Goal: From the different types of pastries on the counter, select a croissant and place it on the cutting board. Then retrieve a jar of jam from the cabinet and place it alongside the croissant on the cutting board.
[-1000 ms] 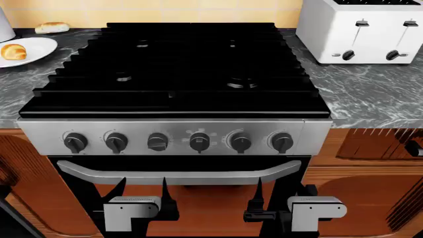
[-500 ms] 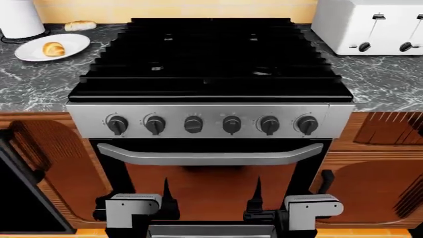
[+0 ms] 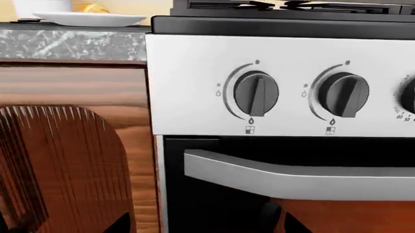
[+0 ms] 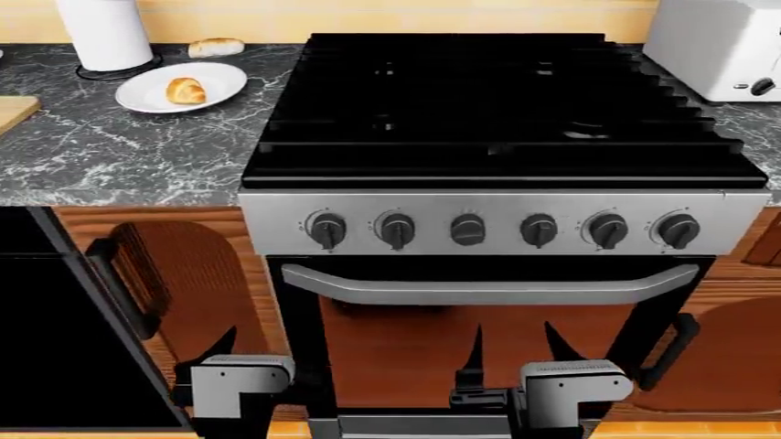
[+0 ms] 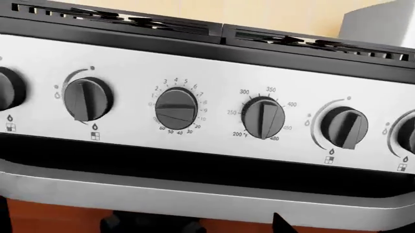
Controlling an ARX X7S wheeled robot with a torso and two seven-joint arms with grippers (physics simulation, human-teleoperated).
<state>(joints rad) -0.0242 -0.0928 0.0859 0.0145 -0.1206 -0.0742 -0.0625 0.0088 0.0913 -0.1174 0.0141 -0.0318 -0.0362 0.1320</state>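
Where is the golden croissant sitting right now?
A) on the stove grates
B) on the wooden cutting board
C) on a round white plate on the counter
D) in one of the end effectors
C: the croissant lies on the white plate, left of the stove, untouched by either arm.

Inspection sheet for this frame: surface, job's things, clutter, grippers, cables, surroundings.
Surface: black marble-look counter on both sides of the stove.
Job's things: croissant on a white plate; bread roll behind it by the wall; corner of the cutting board at the far left edge; jam jar and cupcake not seen.
Clutter: paper-towel roll; toaster.
Grippers: left gripper and right gripper low before the oven door, both open and empty.
Cables: nothing seen.
Surroundings: oven handle, six knobs, wooden cabinet doors.
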